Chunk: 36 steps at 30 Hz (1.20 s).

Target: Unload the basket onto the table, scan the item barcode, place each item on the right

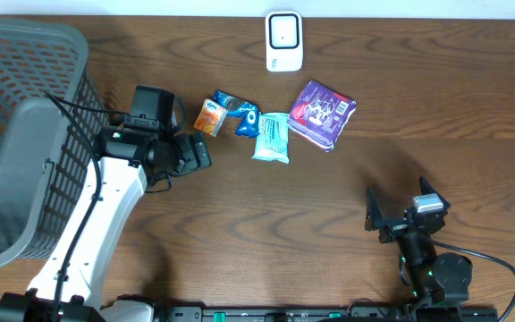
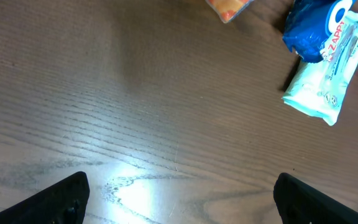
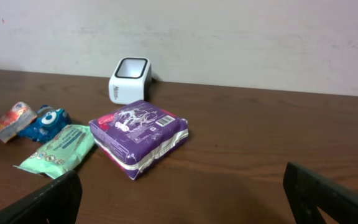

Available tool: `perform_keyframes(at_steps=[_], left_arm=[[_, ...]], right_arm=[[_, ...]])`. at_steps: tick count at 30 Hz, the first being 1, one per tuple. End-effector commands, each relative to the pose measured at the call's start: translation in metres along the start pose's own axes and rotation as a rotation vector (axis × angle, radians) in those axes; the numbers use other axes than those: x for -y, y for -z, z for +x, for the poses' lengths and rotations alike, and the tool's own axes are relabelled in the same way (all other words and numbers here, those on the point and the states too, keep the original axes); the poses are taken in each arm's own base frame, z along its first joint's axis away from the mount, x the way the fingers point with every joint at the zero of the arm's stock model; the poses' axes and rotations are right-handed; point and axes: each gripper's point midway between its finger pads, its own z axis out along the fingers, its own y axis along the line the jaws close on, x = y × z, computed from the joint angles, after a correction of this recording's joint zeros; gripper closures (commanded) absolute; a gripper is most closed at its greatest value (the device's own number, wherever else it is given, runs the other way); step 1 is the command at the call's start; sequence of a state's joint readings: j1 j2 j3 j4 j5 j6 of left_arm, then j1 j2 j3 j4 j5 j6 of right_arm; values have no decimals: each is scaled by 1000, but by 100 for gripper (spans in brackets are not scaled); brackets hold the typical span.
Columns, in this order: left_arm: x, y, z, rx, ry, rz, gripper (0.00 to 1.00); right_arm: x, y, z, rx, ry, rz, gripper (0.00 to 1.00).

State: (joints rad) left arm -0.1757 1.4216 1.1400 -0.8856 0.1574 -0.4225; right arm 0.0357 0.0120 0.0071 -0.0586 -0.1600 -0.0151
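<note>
- left gripper [image 2: 185, 202] had its fingers wide apart, holding nothing, over bare table [image 1: 266, 224] just left of the orange packet [image 1: 209, 116];
- right gripper [image 3: 185, 202] was spread and empty too, well apart from the items;
- orange packet, blue packet [image 1: 237, 111], mint-green pack [image 1: 272, 137] and purple pack [image 1: 323, 112] lay in a row on the table, none held;
- the white scanner [image 1: 283, 41] stood behind them; a grey basket [image 1: 25, 134] sat at the left.

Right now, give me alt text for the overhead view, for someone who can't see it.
An orange packet, a blue packet, a mint-green pack and a purple pack lie in a row on a wooden table below a white scanner. The left gripper, open, sits just left of them beside a grey basket; the right gripper, open, is at lower right.
</note>
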Motion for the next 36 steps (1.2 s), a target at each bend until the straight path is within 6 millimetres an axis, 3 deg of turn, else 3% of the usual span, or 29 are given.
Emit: perform_keyframes(at_steps=[1,36], left_arm=[[-6,-5,5,-17,4,-24,5],[-12,-5,17,-67,-28,-48,5]], right_arm=[[1,0,1,-1,-3,5,1],[1,0,1,-1,-3,5,1]])
